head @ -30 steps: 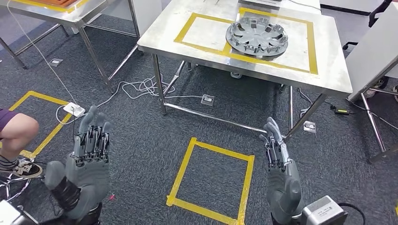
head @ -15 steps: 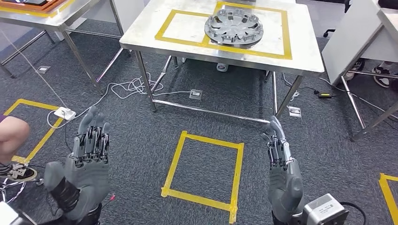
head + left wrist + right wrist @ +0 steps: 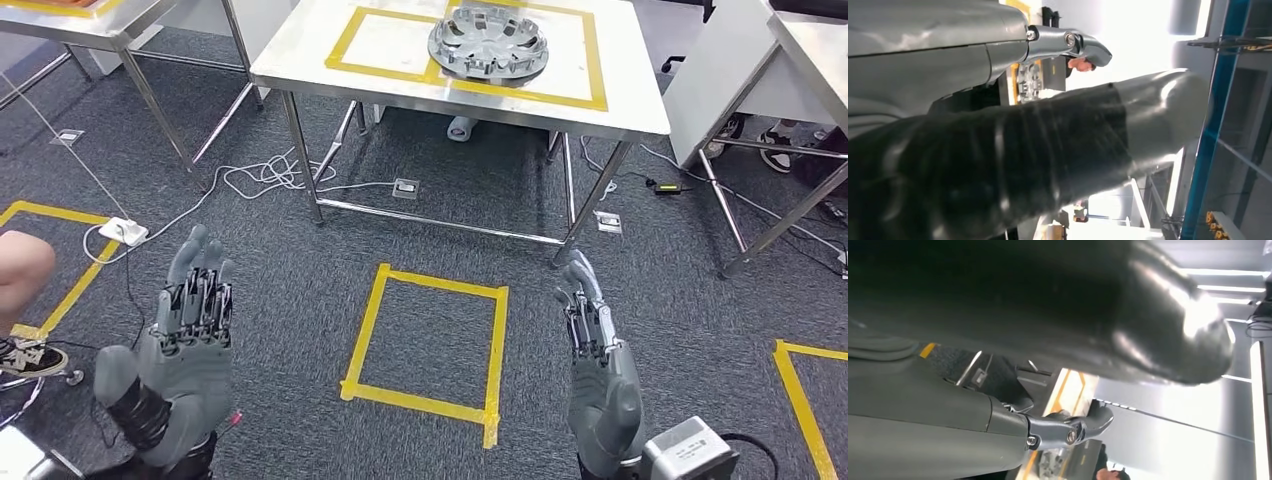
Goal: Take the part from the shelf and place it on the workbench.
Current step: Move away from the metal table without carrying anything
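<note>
Silver spoked wheel cover (image 3: 488, 44) is lying on the surface (image 3: 300, 55), top centre; left robot hand (image 3: 185, 345) and right robot hand (image 3: 598, 365) are hovering spread, holding nothing.

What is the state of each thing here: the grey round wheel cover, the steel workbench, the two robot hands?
Grey round wheel cover: lying flat on the workbench, across the yellow tape line, held by nothing.
Steel workbench: standing upright, carrying the wheel cover.
Left hand: raised, fingers straight, holding nothing.
Right hand: raised, fingers straight, holding nothing.
</note>
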Controlling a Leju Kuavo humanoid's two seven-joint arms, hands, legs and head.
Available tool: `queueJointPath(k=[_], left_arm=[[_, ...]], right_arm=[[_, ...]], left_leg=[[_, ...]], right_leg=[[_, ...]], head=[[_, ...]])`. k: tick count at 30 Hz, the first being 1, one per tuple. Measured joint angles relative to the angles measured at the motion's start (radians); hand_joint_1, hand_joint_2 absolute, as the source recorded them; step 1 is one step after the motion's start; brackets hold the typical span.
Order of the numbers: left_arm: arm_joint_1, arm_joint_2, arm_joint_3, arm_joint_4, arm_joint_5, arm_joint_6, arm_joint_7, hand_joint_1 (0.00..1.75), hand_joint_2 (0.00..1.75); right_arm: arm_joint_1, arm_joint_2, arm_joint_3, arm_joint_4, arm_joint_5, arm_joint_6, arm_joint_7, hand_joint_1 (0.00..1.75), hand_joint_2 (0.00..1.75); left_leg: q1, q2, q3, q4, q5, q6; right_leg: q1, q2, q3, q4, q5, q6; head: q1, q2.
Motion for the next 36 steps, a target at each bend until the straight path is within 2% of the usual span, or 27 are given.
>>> queueJointPath(k=[1,2,3,4,5,7,8,10,11,12,14,16,17,18,19,21,22,23,26,27,28,29,31,32,33,34,36], left_arm=[[0.0,0.0,0.0,0.0,0.0,0.0,0.0,0.0,0.0],[0.001,0.0,0.0,0.0,0.0,0.0,0.0,0.0,0.0],[0.001,0.0,0.0,0.0,0.0,0.0,0.0,0.0,0.0],[0.001,0.0,0.0,0.0,0.0,0.0,0.0,0.0,0.0],[0.0,0.0,0.0,0.0,0.0,0.0,0.0,0.0,0.0],[0.0,0.0,0.0,0.0,0.0,0.0,0.0,0.0,0.0],[0.0,0.0,0.0,0.0,0.0,0.0,0.0,0.0,0.0],[0.0,0.0,0.0,0.0,0.0,0.0,0.0,0.0,0.0],[0.0,0.0,0.0,0.0,0.0,0.0,0.0,0.0,0.0],[0.0,0.0,0.0,0.0,0.0,0.0,0.0,0.0,0.0],[0.001,0.001,0.0,0.0,0.001,0.0,0.0,0.0,0.0],[0.003,0.002,0.0,0.0,0.002,0.001,0.0,0.0,0.0],[0.004,0.002,0.0,0.0,0.004,0.001,0.0,0.0,0.0],[0.005,0.003,0.001,0.001,0.004,0.002,0.0,0.0,0.0],[0.006,0.003,0.001,0.001,0.005,0.002,0.0,0.0,0.0],[0.005,0.004,0.001,0.001,0.006,0.003,0.0,0.0,0.0],[0.005,0.004,0.001,0.0,0.006,0.003,-0.001,0.0,0.0],[0.005,0.004,0.0,0.0,0.007,0.003,-0.001,0.0,0.0],[0.006,0.004,0.0,0.0,0.008,0.003,-0.002,0.0,0.0],[0.006,0.004,0.0,0.0,0.009,0.003,-0.002,0.0,0.0],[0.005,0.004,0.0,0.0,0.009,0.002,-0.002,0.0,0.0],[0.005,0.004,0.0,0.0,0.009,0.002,-0.002,0.0,0.0],[0.008,0.004,0.0,0.0,0.01,0.002,-0.002,0.0,0.0],[0.009,0.004,0.001,0.0,0.011,0.002,-0.002,0.0,0.0],[0.01,0.004,0.001,0.0,0.011,0.002,-0.002,0.0,0.0],[0.011,0.004,0.001,0.0,0.011,0.002,-0.003,0.0,0.0],[0.011,0.004,0.001,0.0,0.011,0.003,-0.003,0.0,0.0]], right_arm=[[0.0,0.0,0.0,0.0,0.0,0.0,0.0,0.0,0.0],[0.0,0.0,0.0,0.001,0.0,0.0,0.0,0.0,0.0],[0.0,0.0,0.0,0.001,0.0,0.0,0.0,0.0,0.0],[0.0,0.0,0.0,0.001,0.0,0.0,0.0,0.0,0.0],[0.0,0.0,0.0,0.001,0.0,0.0,0.0,0.0,0.0],[-0.002,0.0,0.0,0.001,0.001,0.0,0.0,0.0,0.0],[-0.003,0.0,0.0,0.0,0.001,0.0,0.0,0.0,0.0],[-0.003,0.0,0.0,0.0,0.002,0.0,0.001,0.0,0.0],[-0.003,0.0,0.0,0.0,0.002,0.0,0.001,0.0,0.0],[-0.002,0.0,0.0,0.0,0.002,0.0,0.001,0.0,0.0],[-0.002,0.0,0.0,0.0,0.003,0.0,0.001,0.0,0.0],[-0.002,0.0,0.0,0.0,0.004,0.0,0.002,0.0,0.0],[-0.001,0.0,0.0,0.001,0.004,0.0,0.003,0.0,0.0],[-0.001,0.0,0.0,0.001,0.005,-0.001,0.003,0.0,0.0],[-0.001,0.0,0.0,0.001,0.005,-0.001,0.004,0.0,0.0],[-0.001,0.0,0.0,0.001,0.006,-0.002,0.006,0.0,0.0],[-0.001,0.0,0.0,0.001,0.007,-0.002,0.006,0.0,0.0],[-0.002,0.0,0.0,0.001,0.009,-0.002,0.007,0.0,0.0],[-0.001,0.0,0.0,0.001,0.011,-0.003,0.008,0.0,0.0],[-0.001,0.0,0.0,0.001,0.011,-0.004,0.008,0.0,0.0],[-0.001,0.0,0.0,0.001,0.011,-0.004,0.008,0.0,0.0],[-0.001,0.0,0.0,0.001,0.011,-0.005,0.008,0.0,0.0],[0.0,-0.001,0.001,0.001,0.011,-0.006,0.009,0.0,0.0],[0.0,-0.001,0.001,0.001,0.011,-0.006,0.009,0.0,0.0],[0.0,-0.001,0.001,0.001,0.011,-0.006,0.009,0.0,0.0],[0.0,-0.001,0.001,0.001,0.011,-0.006,0.009,0.0,0.0],[-0.001,-0.001,0.001,0.001,0.012,-0.006,0.009,0.0,0.0]], left_leg=[[-0.002,0.006,-0.013,0.001,0.008,0.001],[-0.004,0.012,-0.026,0.004,0.016,0.001],[-0.005,0.017,-0.038,0.006,0.023,0.0],[-0.007,0.023,-0.049,0.009,0.03,-0.001],[-0.008,0.027,-0.057,0.011,0.036,-0.003],[-0.007,0.036,-0.065,0.011,0.048,-0.011],[-0.005,0.041,-0.066,0.01,0.055,-0.017],[-0.002,0.052,-0.065,0.004,0.067,-0.031],[-0.001,0.05,-0.067,0.006,0.067,-0.037],[-0.001,0.041,-0.074,0.015,0.055,-0.042],[-0.001,0.013,-0.105,0.092,-0.02,-0.049],[0.0,-0.001,-0.139,0.213,-0.099,-0.056],[0.0,-0.002,-0.143,0.251,-0.11,-0.058],[0.0,-0.002,-0.132,0.257,-0.104,-0.059],[0.001,-0.003,-0.1,0.221,-0.082,-0.059],[0.002,-0.012,-0.007,0.089,-0.049,-0.056],[0.001,-0.019,0.027,0.037,-0.041,-0.052],[0.001,-0.024,0.043,0.01,-0.044,-0.047],[0.001,-0.021,0.029,0.008,-0.04,-0.026],[0.002,-0.017,0.023,0.008,-0.035,-0.018],[0.004,-0.013,0.016,0.007,-0.028,-0.01],[0.004,-0.01,0.009,0.007,-0.022,-0.005],[0.001,-0.003,-0.008,0.009,-0.009,-0.002],[0.0,0.001,-0.018,0.01,-0.003,-0.001],[-0.002,0.004,-0.026,0.011,0.002,-0.002],[-0.003,0.008,-0.032,0.012,0.006,-0.002],[-0.005,0.013,-0.038,0.013,0.014,-0.005]], right_leg=[[-0.002,-0.002,-0.007,0.047,-0.018,0.002],[-0.002,-0.003,0.001,0.064,-0.016,0.003],[-0.002,-0.004,0.025,0.048,0.003,0.002],[-0.001,-0.007,0.066,-0.003,0.03,-0.002],[0.002,-0.015,0.114,-0.075,0.044,-0.009],[0.012,-0.034,0.196,-0.201,0.042,-0.023],[0.017,-0.04,0.209,-0.231,0.032,-0.03],[0.024,-0.037,0.206,-0.247,0.039,-0.041],[0.023,-0.034,0.203,-0.255,0.049,-0.046],[0.02,-0.031,0.202,-0.263,0.06,-0.052],[0.014,-0.026,0.198,-0.274,0.084,-0.06],[0.015,-0.017,0.179,-0.271,0.102,-0.065],[0.015,-0.013,0.166,-0.269,0.11,-0.064],[0.014,-0.008,0.154,-0.265,0.117,-0.063],[0.014,-0.003,0.143,-0.26,0.121,-0.06],[0.012,0.006,0.122,-0.243,0.127,-0.053],[0.012,0.01,0.112,-0.234,0.13,-0.048],[0.013,0.014,0.104,-0.226,0.133,-0.042],[0.012,0.02,0.083,-0.212,0.141,-0.025],[0.011,0.018,0.071,-0.199,0.13,-0.02],[0.009,0.013,0.054,-0.168,0.106,-0.015],[0.007,0.007,0.032,-0.116,0.069,-0.009],[0.002,-0.002,-0.011,0.017,-0.006,-0.001],[0.0,-0.003,-0.02,0.062,-0.026,0.001],[0.0,-0.004,-0.01,0.069,-0.027,0.0],[0.0,-0.004,0.021,0.034,-0.011,-0.003],[0.005,-0.014,0.118,-0.113,0.031,-0.019]], head=[[0.004,0.0],[0.007,0.0],[0.009,0.0],[0.012,0.0],[0.013,0.0],[0.013,0.0],[0.013,0.0],[0.017,0.0],[0.019,0.0],[0.018,0.0],[0.006,0.0],[-0.008,0.0],[-0.012,0.0],[-0.016,0.0],[-0.019,0.0],[-0.026,0.0],[-0.028,0.0],[-0.029,0.0],[-0.024,0.0],[-0.02,0.0],[-0.014,0.0],[-0.008,0.0],[0.006,0.0],[0.009,0.0],[0.012,0.0],[0.015,0.0],[0.018,0.0]])
